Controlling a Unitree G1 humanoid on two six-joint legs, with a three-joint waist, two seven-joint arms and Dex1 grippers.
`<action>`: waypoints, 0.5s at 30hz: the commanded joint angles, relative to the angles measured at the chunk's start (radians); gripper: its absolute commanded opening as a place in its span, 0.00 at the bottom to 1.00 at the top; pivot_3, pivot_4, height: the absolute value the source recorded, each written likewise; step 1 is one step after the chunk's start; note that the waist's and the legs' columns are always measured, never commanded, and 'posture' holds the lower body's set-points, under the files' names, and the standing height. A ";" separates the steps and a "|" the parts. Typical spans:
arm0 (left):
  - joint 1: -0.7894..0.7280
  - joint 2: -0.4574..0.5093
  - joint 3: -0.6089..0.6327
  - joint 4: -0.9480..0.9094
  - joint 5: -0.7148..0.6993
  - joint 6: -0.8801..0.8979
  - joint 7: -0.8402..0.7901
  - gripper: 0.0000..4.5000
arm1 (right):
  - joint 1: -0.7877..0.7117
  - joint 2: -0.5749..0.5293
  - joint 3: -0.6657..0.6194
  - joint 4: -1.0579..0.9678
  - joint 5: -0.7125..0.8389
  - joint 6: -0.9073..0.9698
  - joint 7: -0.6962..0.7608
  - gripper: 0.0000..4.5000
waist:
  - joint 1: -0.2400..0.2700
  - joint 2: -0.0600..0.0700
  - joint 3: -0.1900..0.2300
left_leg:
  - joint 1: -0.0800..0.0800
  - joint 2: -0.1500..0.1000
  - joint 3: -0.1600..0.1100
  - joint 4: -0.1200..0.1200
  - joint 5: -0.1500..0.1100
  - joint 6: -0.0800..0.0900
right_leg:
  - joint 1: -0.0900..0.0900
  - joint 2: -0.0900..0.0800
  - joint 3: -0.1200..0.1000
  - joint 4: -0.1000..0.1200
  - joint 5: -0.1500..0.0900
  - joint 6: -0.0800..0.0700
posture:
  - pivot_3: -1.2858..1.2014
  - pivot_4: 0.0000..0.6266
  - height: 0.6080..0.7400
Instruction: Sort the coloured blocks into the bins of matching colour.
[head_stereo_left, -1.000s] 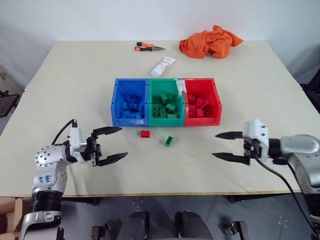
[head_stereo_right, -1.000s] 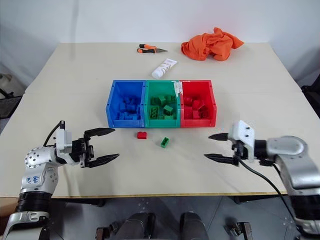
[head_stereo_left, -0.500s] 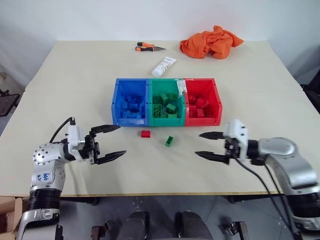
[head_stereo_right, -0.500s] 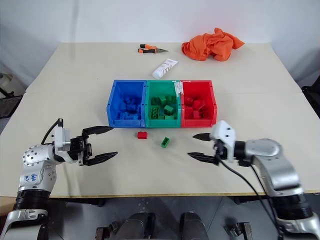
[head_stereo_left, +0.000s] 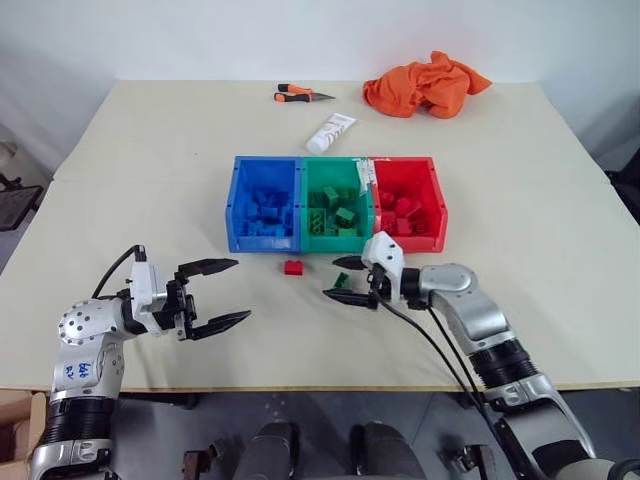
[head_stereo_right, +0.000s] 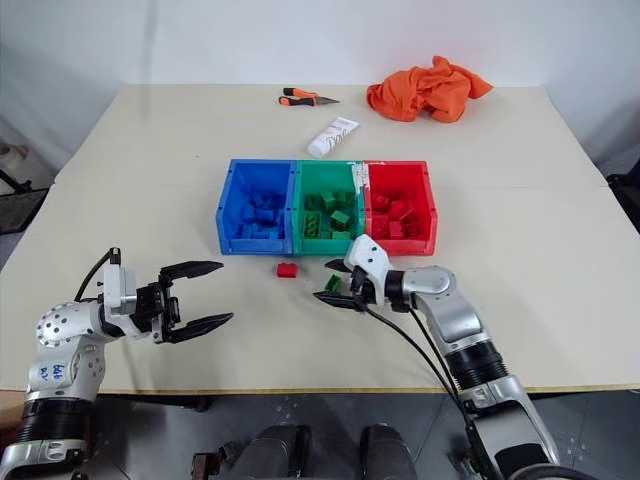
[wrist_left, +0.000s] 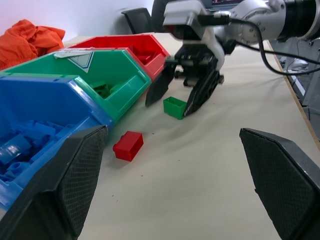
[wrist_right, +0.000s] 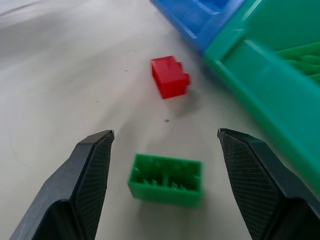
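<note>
Two loose blocks lie on the cream bench (head_stereo_left: 520, 200) in front of the bins: a red block (head_stereo_left: 293, 267) just before the seam of the blue bin (head_stereo_left: 262, 203) and the green bin (head_stereo_left: 333, 203), and a green block (head_stereo_left: 341, 281) a little to its right, before the green bin. We see the red bin (head_stereo_left: 408, 200) closing the joined row on the right, and each of the three bins holds a heap of blocks of its own colour.

Our right end effector (head_stereo_left: 342, 281) reaches in from the right, pointing left, its two black fingers parted on either side of the green block. In the right wrist view the green block (wrist_right: 166, 180) sits between the fingertips (wrist_right: 95, 165) with bare bench showing on both sides, so nothing is gripped. The left wrist view shows the same: the right end effector (wrist_left: 177, 97) straddles the green block (wrist_left: 175, 107) close to the front wall of the green bin (wrist_left: 100, 75).

Our left end effector (head_stereo_left: 222, 292) hangs over the near left part of the bench, fingers spread wide and holding nothing, well apart from both blocks.

At the far edge lie an orange cloth (head_stereo_left: 425, 84), a white tube (head_stereo_left: 329, 132) and an orange-handled pair of pliers (head_stereo_left: 298, 95).
</note>
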 joint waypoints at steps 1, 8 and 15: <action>0.018 0.012 0.024 -0.048 -0.024 0.005 0.015 1.00 | -0.009 0.003 0.003 -0.002 -0.016 -0.027 -0.004 0.69 | -0.001 0.000 0.000 | 0.000 0.000 0.000 0.000 0.000 0.000 | 0.000 0.000 0.000 0.000 0.000 0.000 | 0.52 0.24 1.00; 0.020 0.014 0.026 -0.053 -0.024 0.008 0.023 1.00 | 0.008 -0.012 -0.021 -0.056 -0.005 -0.022 -0.002 0.33 | -0.002 0.000 0.000 | 0.000 0.000 0.000 0.000 0.000 0.000 | -0.001 0.000 0.000 0.000 0.000 0.000 | 0.52 0.24 1.00; -0.006 0.009 0.014 -0.031 -0.019 0.005 0.020 1.00 | -0.139 0.015 -0.131 -0.161 0.067 0.057 -0.098 0.33 | -0.006 0.000 0.000 | 0.000 0.000 0.001 0.000 0.000 0.000 | -0.001 0.000 0.000 0.000 0.000 0.000 | 0.52 0.24 1.00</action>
